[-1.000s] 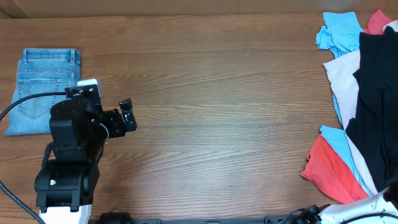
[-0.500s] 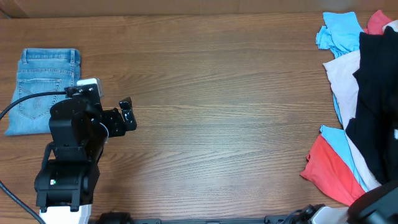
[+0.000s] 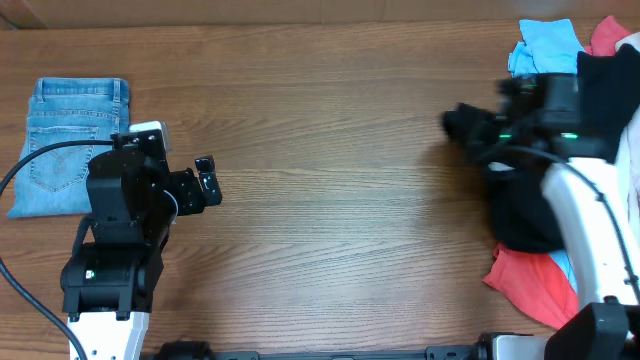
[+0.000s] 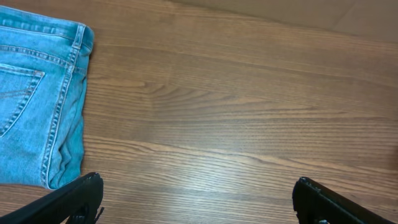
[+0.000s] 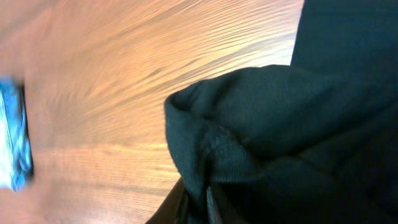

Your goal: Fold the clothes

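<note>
The black T-shirt (image 3: 524, 205) hangs bunched from my right gripper (image 3: 462, 126), which is lifted over the right part of the table. In the right wrist view the gripper (image 5: 200, 202) is shut on a fold of the black T-shirt (image 5: 280, 124). Other clothes lie at the right edge: a light blue one (image 3: 545, 42), a coral one (image 3: 528, 282) and a strip of cream (image 3: 631, 160). My left gripper (image 3: 206, 181) is open and empty above bare wood at the left. Its fingers show far apart in the left wrist view (image 4: 199, 205).
Folded blue jeans (image 3: 70, 140) lie at the far left, beside the left arm, and show in the left wrist view (image 4: 37, 99). The wooden table (image 3: 330, 220) stretches between the two arms.
My right arm has come into view from the bottom right and pulled the black T-shirt up and to the left, off the pile. The left arm has hardly moved.
</note>
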Robot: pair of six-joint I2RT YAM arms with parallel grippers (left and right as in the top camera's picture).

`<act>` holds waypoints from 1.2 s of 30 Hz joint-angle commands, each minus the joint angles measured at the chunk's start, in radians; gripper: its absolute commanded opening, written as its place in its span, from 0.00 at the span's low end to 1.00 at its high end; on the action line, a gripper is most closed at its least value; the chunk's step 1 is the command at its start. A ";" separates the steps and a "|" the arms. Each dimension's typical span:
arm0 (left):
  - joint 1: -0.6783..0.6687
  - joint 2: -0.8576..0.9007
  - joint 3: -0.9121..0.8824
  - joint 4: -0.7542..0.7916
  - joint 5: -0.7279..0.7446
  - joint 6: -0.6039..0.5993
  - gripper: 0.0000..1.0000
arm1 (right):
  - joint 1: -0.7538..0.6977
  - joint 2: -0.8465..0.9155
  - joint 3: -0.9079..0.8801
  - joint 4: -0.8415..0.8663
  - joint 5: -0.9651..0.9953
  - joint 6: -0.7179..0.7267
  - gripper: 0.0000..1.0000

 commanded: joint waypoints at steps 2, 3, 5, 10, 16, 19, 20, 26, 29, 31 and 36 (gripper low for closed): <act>0.005 0.007 0.025 0.003 -0.007 -0.010 1.00 | 0.190 0.035 0.018 0.045 0.053 0.000 0.12; 0.005 0.007 0.025 0.004 -0.007 -0.010 1.00 | 0.226 0.046 0.018 0.058 0.053 0.000 0.13; 0.005 0.008 0.025 0.006 -0.007 -0.010 1.00 | 0.290 0.071 0.018 0.080 0.053 0.000 0.13; 0.005 0.010 0.025 0.017 -0.007 -0.009 1.00 | 0.405 0.133 0.018 0.116 0.053 0.000 0.14; 0.005 0.010 0.025 0.043 -0.006 -0.010 1.00 | 0.455 0.152 0.018 0.110 0.081 -0.005 0.32; 0.005 0.012 0.025 0.050 0.003 -0.010 1.00 | 0.437 0.126 0.021 0.105 0.098 -0.008 0.37; 0.005 0.014 0.025 0.054 0.013 -0.010 1.00 | 0.423 0.111 0.022 0.100 0.105 -0.008 0.38; -0.002 0.082 0.025 0.125 0.119 -0.009 1.00 | 0.281 0.012 0.034 0.015 0.181 -0.007 0.40; -0.035 0.163 0.028 0.182 0.190 -0.009 1.00 | 0.190 -0.022 0.034 -0.043 0.180 -0.007 0.41; -0.074 0.232 0.040 0.209 0.214 -0.009 0.99 | 0.124 -0.037 0.034 -0.087 0.180 -0.007 0.43; -0.207 0.445 0.156 0.192 0.234 0.031 1.00 | -0.034 -0.053 0.034 -0.185 0.183 -0.008 0.49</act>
